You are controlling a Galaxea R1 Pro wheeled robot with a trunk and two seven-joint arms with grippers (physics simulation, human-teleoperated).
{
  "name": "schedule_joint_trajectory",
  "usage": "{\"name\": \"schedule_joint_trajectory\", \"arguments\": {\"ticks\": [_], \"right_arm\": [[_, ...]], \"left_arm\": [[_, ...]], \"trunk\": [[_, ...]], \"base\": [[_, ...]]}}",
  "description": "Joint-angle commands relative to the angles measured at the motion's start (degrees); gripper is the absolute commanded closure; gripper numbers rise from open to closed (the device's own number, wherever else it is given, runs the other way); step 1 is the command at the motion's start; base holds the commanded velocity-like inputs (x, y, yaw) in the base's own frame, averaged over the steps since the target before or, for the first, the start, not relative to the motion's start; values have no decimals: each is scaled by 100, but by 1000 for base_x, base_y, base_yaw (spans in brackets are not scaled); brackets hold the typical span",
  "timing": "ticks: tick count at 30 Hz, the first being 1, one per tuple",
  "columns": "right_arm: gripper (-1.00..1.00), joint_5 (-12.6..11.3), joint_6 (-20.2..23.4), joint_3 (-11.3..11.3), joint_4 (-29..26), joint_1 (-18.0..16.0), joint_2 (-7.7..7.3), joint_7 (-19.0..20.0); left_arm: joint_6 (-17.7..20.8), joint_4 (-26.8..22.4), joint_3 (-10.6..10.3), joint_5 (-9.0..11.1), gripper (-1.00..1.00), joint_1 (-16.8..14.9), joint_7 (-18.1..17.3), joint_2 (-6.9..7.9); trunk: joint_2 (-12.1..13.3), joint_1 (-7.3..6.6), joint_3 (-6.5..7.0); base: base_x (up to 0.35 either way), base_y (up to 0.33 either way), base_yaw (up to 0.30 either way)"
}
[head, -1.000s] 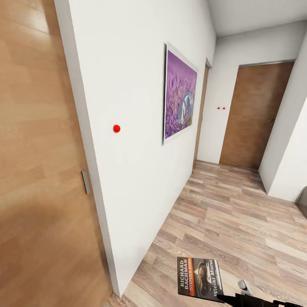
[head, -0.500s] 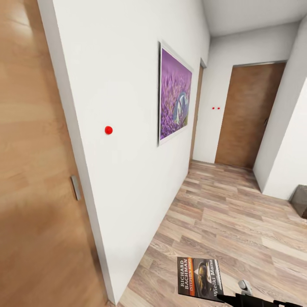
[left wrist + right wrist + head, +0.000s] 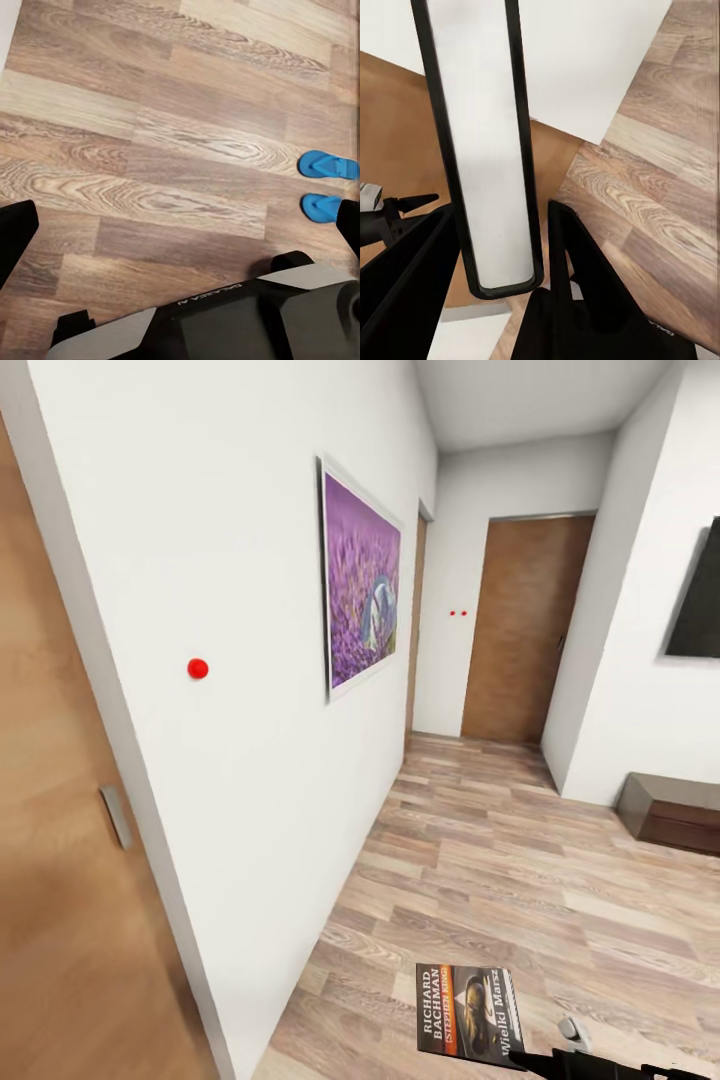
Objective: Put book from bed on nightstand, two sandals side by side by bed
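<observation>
We're in a hallway w/ white walls, plank floor [image 3: 520, 860]. Our right tool [image 3: 499, 247] is clamped on the book [image 3: 467, 1013], held edge-on btwn its fingers, low in head view. Left tool [image 3: 180, 247] spread wide, nothing in it; both sandals [image 3: 328, 185] lie side by side on the floor below it.

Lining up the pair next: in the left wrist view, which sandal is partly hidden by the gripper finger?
The sandal closer to the robot's base: the dark gripper finger cuts off its end. The other sandal, beside it, shows almost whole.
</observation>
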Motion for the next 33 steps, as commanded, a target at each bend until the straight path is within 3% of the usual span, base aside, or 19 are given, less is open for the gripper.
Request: {"name": "schedule_joint_trajectory", "arguments": {"ticks": [1,8,17,26,33], "right_arm": [[100,-65,58,20,-3,-2,-3,13],[100,-65,58,20,-3,0,-2,13],[100,-65,58,20,-3,-1,0,13],[100,-65,58,20,-3,-2,0,13],[100,-65,58,20,-3,-2,-3,13]], "left_arm": [[-17,-1,49,-58,-100,0,-8,1],[-17,-2,49,-52,-100,0,-10,1],[-17,-1,49,-51,-100,0,-7,1],[-17,-1,49,-51,-100,0,-11,1],[-17,-1,49,-51,-100,0,-10,1]], "trunk": [[-4,2,-2],[-4,2,-2],[-4,2,-2],[-4,2,-2],[-4,2,-2]], "base": [[0,0,-284],[49,0,-235],[300,0,-18],[66,5,0],[277,54,0]]}}
